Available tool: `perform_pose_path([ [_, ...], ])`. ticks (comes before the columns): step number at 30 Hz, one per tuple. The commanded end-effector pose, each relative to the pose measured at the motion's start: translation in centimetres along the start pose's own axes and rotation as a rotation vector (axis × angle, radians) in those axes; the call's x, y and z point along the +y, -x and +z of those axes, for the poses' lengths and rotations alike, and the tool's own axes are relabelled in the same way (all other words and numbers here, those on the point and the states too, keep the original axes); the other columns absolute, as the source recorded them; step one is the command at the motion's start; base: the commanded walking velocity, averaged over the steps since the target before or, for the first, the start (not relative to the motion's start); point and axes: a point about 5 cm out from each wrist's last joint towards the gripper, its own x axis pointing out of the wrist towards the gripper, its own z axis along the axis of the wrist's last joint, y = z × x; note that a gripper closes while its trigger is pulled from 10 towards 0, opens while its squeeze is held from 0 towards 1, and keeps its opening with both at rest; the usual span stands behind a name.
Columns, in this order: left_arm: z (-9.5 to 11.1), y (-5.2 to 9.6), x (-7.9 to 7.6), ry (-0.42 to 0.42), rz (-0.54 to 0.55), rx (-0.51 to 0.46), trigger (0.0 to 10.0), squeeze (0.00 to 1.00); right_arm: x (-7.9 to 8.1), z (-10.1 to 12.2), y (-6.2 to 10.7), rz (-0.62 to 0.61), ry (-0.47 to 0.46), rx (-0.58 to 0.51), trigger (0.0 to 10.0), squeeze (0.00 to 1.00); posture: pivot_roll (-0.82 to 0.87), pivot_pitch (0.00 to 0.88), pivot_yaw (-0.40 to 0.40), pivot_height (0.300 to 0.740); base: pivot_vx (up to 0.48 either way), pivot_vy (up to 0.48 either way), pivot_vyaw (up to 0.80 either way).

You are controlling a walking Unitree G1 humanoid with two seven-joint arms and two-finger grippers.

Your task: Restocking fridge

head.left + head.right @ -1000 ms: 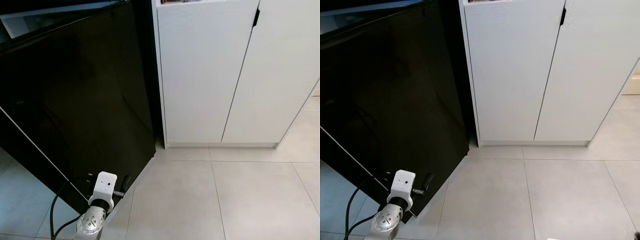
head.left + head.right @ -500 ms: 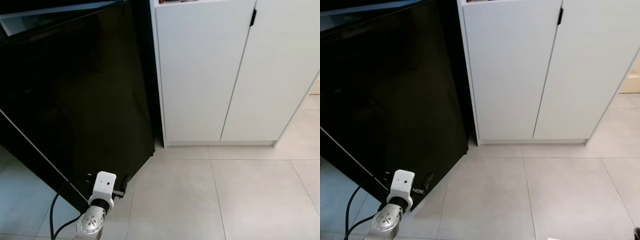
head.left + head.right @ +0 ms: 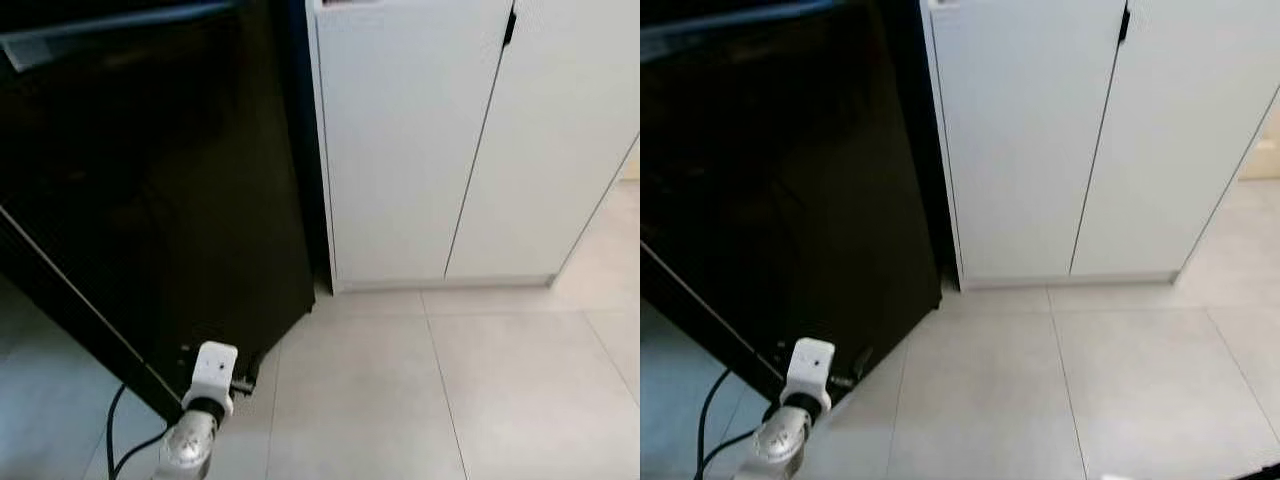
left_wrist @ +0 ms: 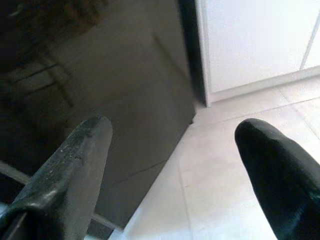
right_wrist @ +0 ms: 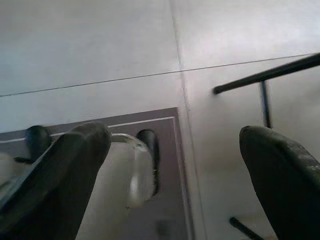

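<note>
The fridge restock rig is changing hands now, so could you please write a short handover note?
Left gripper: fingers open, empty, low by the black fridge door's bottom corner.
Right gripper: fingers open, empty, hanging over the tiled floor.
The white cabinet right of the fridge has both doors closed.
Done: nothing visibly stocked; no groceries in view.
Left: fetch items and load the fridge.
</note>
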Motion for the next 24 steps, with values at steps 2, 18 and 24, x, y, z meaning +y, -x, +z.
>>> perform_pose_path([
  [2,-0.28,0.12,0.42,0.004,0.011,0.017,10.0,0.0,0.67,-0.27,0.01,0.014,-0.013,0.009,10.0,0.0,-0.13,0.0,0.083,0.74,0.0,0.33,0.0],
  [18,-0.18,-0.01,0.57,-0.001,0.01,0.015,10.0,0.0,0.84,-0.27,0.01,0.016,-0.019,0.008,10.0,0.0,-0.13,0.0,0.09,0.74,0.0,0.333,0.0],
  [24,-0.11,-0.11,0.54,-0.001,0.009,0.013,10.0,0.0,0.85,-0.26,0.0,0.018,-0.018,0.008,10.0,0.0,-0.13,0.0,0.092,0.74,0.0,0.333,0.0],
])
